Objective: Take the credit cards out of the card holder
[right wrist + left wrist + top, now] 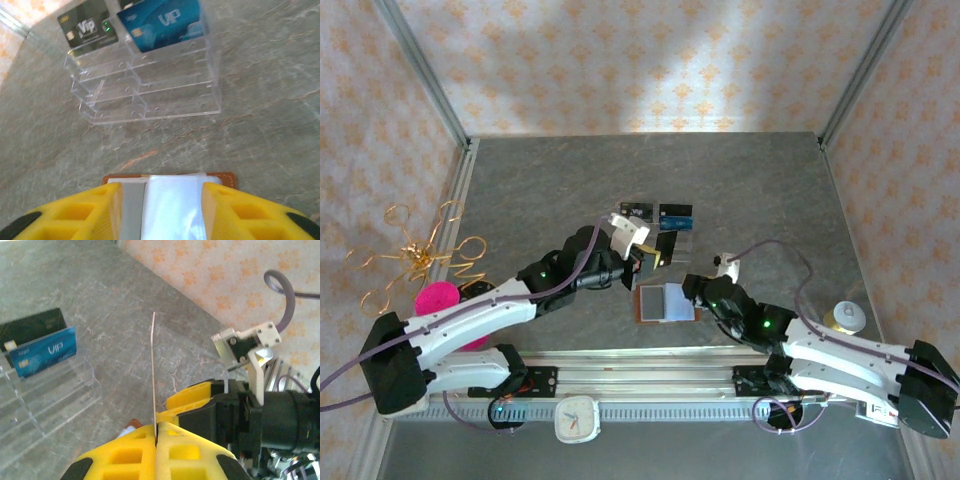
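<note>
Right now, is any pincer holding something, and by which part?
The left pincer grips a card by one edge. The right pincer, open over the card holder, holds nothing.

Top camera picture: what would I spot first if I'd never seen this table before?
Probably the left gripper near the middle of the table, pinching a thin card. Just beyond it stands a clear rack holding a black card and a blue card. Nearer the arms, the brown card holder lies open under the right gripper, its yellow fingers spread apart.
</note>
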Robot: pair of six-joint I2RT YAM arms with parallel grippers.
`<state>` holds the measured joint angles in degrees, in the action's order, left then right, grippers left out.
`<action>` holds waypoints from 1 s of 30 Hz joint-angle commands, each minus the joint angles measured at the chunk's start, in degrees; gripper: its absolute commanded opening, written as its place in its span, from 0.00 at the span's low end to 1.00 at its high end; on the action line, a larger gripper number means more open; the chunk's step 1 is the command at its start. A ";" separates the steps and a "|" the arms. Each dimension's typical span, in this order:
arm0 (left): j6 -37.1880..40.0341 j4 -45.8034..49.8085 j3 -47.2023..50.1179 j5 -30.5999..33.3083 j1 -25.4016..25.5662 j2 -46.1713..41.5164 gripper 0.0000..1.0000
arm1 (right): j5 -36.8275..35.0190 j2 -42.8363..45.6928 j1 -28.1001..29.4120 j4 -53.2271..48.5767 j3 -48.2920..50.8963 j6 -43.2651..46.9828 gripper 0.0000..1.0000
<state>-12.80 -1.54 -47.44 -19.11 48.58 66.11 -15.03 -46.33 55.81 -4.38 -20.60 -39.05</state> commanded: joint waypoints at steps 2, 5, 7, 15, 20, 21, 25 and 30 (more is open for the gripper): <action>11.50 3.35 -5.31 -1.63 -1.41 2.74 0.00 | -8.89 1.35 0.03 -5.38 -0.56 -2.66 0.47; 16.89 6.11 -12.34 -2.76 -3.78 6.74 0.00 | -11.73 1.40 0.01 -5.03 0.01 -1.59 0.46; 20.31 8.77 -18.35 -5.93 -5.96 10.21 0.00 | -11.60 1.72 0.08 -5.64 0.21 0.43 0.50; 46.68 33.53 -45.41 -6.79 -7.46 28.63 0.00 | -6.03 4.87 -0.02 -3.62 2.88 4.48 0.60; 54.05 48.73 -62.40 -2.56 -8.33 40.88 0.00 | -5.20 5.68 -1.28 -5.43 1.69 5.90 0.63; 55.13 50.92 -65.14 -1.81 -8.54 42.65 0.00 | -4.49 5.35 -2.33 -5.78 1.13 6.38 0.63; 57.99 55.36 -70.96 -0.94 -10.00 47.64 0.00 | -0.52 3.88 -8.27 -6.20 -0.11 8.33 0.62; 61.82 57.99 -74.49 2.56 -10.25 51.03 0.00 | 4.35 2.24 -15.91 -4.91 -1.04 9.98 0.61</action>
<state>44.25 50.65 -117.64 -19.40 38.50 116.36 -13.80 -43.55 42.46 -9.08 -19.44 -31.35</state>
